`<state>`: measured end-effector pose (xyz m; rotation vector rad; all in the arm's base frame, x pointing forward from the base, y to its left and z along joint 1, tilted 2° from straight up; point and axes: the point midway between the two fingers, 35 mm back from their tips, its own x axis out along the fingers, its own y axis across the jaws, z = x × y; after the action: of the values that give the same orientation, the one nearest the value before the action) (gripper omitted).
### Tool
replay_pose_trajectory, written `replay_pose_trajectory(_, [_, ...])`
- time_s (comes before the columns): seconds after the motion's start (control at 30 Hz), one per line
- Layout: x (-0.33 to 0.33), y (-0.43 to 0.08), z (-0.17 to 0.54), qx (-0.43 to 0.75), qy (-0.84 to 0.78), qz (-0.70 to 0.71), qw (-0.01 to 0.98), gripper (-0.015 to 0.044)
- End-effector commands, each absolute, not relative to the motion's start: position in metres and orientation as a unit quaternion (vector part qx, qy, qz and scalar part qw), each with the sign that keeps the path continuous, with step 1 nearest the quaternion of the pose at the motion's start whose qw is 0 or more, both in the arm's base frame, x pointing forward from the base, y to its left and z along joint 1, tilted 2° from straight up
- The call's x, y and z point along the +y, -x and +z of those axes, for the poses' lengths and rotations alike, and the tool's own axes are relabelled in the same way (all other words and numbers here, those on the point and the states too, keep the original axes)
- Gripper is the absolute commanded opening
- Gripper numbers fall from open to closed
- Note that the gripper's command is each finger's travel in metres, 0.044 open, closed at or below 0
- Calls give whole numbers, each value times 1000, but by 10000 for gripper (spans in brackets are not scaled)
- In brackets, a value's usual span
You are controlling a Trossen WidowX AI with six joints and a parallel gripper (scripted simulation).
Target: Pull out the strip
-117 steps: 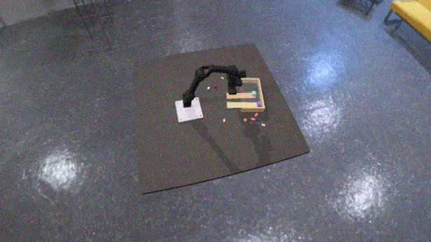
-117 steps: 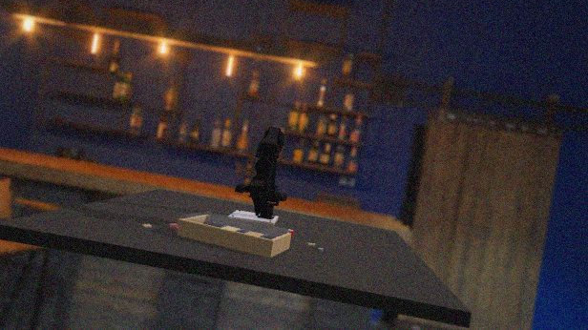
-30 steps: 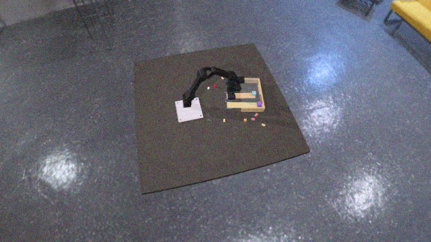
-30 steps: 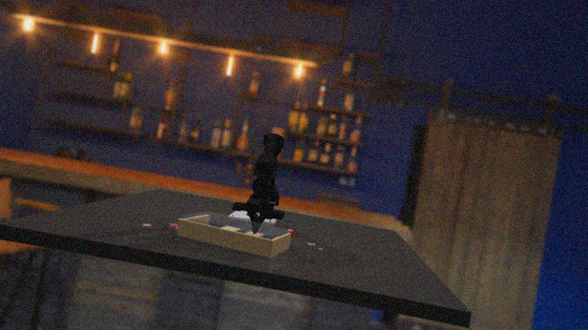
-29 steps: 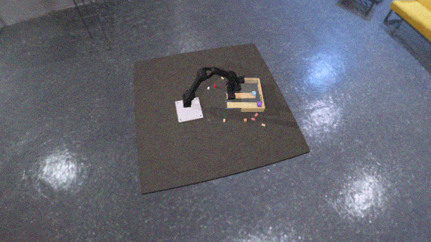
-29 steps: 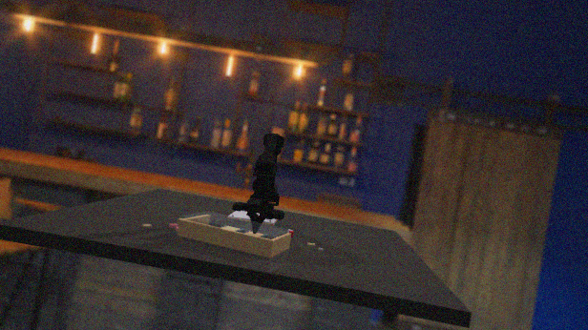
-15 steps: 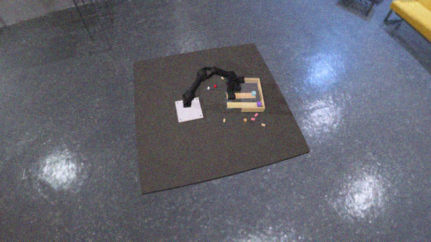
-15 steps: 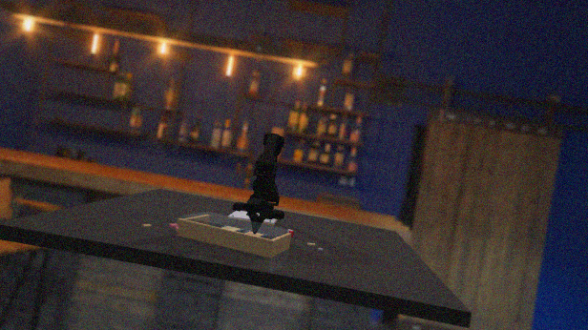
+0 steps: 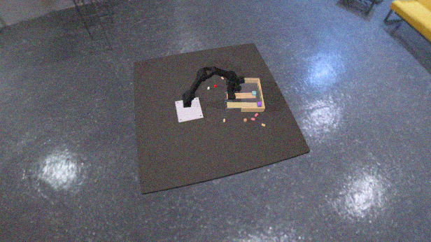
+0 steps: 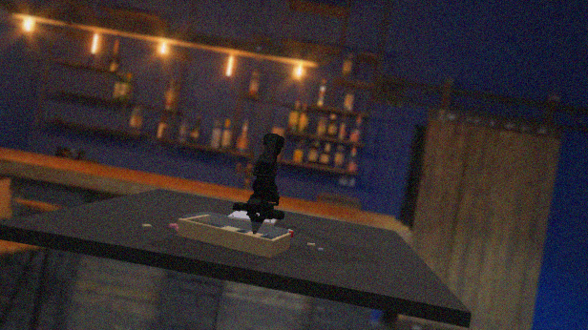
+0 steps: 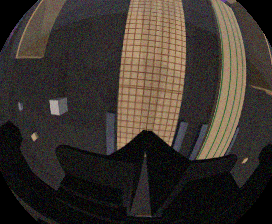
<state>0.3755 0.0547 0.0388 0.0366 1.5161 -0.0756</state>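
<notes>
My gripper [image 9: 231, 98] [image 10: 255, 233] [image 11: 147, 135] is shut and empty, fingertips down at the near end of the grid-patterned strip [image 9: 245, 96] [image 11: 152, 65]; whether it touches the strip I cannot tell. A teal cube [image 9: 254, 93] is at that strip's far end. A second strip with green lines [image 9: 241, 105] [image 11: 233, 65] lies beside it, with a purple cube [image 9: 259, 104] at its far end. No label is readable on either cube, so I cannot tell which one is labelled. The cubes are mostly out of the wrist view.
A low wooden tray [image 9: 262, 94] [image 10: 224, 239] surrounds the far ends of the strips. Short blue-grey guides [image 11: 110, 132] flank their near ends. A white cube [image 11: 58, 106] [image 9: 208, 88], a red block [image 9: 215, 86] and several small pink and tan blocks lie around outside the tray.
</notes>
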Motion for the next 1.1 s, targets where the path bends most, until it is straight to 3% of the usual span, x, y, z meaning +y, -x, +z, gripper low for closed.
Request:
replay_pose_trajectory(0.0, [55,-376,35,690,-20,-35,723,0])
replay_pose_trajectory(1.07, [58,-349,31,690,-20,-35,722,0])
